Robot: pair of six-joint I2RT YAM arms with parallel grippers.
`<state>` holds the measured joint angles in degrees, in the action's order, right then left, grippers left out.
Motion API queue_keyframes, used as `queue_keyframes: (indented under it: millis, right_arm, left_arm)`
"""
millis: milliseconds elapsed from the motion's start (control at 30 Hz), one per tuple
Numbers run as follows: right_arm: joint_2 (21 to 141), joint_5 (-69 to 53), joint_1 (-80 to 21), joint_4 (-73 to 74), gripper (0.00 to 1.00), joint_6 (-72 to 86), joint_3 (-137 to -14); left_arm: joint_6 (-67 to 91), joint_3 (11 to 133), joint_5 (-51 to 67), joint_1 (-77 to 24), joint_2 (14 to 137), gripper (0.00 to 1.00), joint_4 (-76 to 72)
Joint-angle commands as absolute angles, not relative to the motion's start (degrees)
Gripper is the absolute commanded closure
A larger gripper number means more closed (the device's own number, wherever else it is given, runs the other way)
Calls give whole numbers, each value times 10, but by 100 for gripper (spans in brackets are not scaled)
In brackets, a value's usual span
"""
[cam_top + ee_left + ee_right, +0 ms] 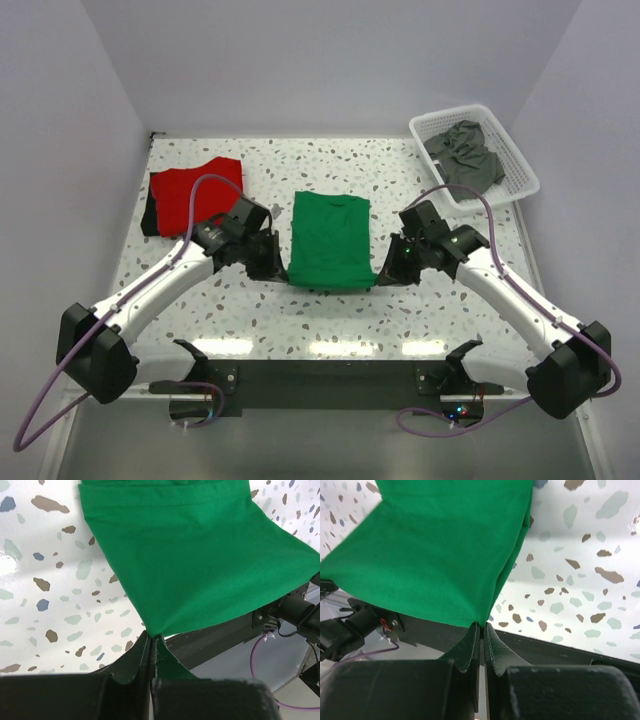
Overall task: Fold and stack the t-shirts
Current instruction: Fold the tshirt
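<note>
You are holding the green t-shirt (330, 240) by its near edge, its far part lying flat on the surface (330, 165). Your left jaws are clamping its near left corner, and your right jaws are clamping its near right corner. Left of the green t-shirt, the red t-shirt (195, 195) is lying folded over a dark t-shirt (150, 215). Right of it and farther back, a grey t-shirt (465, 150) is sitting crumpled in the basket (519, 152).

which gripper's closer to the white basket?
Right. Right gripper pinches the green t-shirt at its near corner on the basket side; left gripper holds the other near corner, across the shirt.
</note>
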<state>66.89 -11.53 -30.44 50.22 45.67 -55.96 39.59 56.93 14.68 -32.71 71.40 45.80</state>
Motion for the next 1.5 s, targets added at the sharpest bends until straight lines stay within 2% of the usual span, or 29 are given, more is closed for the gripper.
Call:
queue_keyframes:
  millis: [0,433,1467]
  right_arm:
    - [686,-63,-304,514,100,452,-613]
    - [758,-16,-284,493,100,413,-695]
    - [988,-57,-185,463,100,318,-910]
  left_arm:
    - [380,608,134,-326,735,100,449]
    - [352,668,137,-294,805,100,408]
    - [306,864,204,-202,1037,100,367]
